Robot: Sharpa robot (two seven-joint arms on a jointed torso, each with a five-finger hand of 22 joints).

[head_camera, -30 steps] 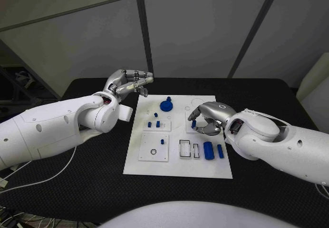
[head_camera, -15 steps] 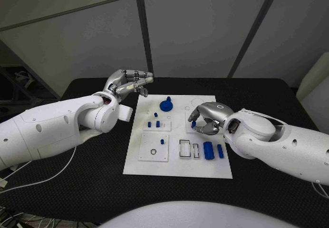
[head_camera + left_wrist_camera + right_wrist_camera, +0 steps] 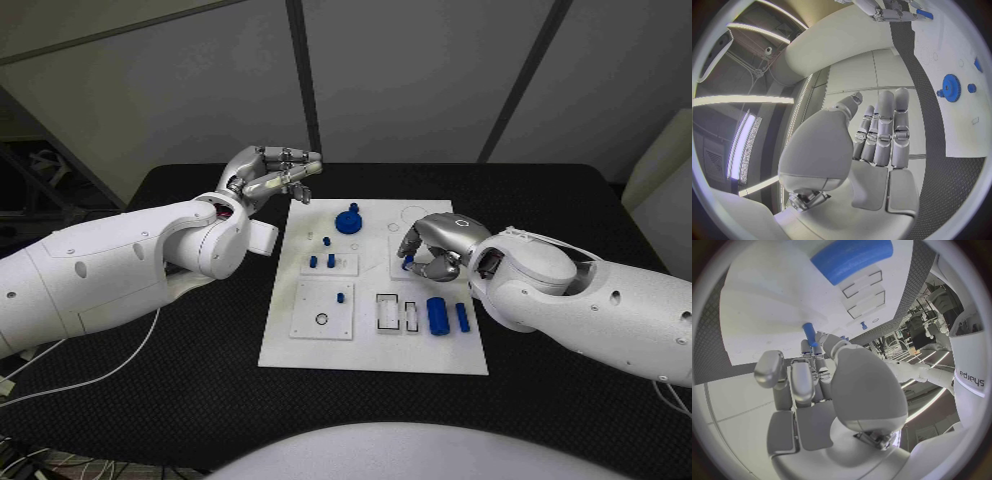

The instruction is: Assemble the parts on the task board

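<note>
Black surface, white task board lying flat in the middle of it. My right hand is low over the board's right side, fingers curled together and pinching a small blue peg; in the right wrist view the peg stands out past my fingertips with its far end at the white plate, though I cannot tell whether it touches. My left hand is raised beyond the board's far left corner, off the plate, fingers straight and lying side by side with nothing in them; the left wrist view shows them closed up flat against each other. Parts on the board: a blue gear near the far edge, two short blue pegs upright just nearer than it, one small blue pin on the raised square block at the near left. A thick blue cylinder and a slimmer blue rod lie side by side toward the near right, just beside two empty rectangular slots. The cylinder lies close by my right wrist, apart from the hand
</note>
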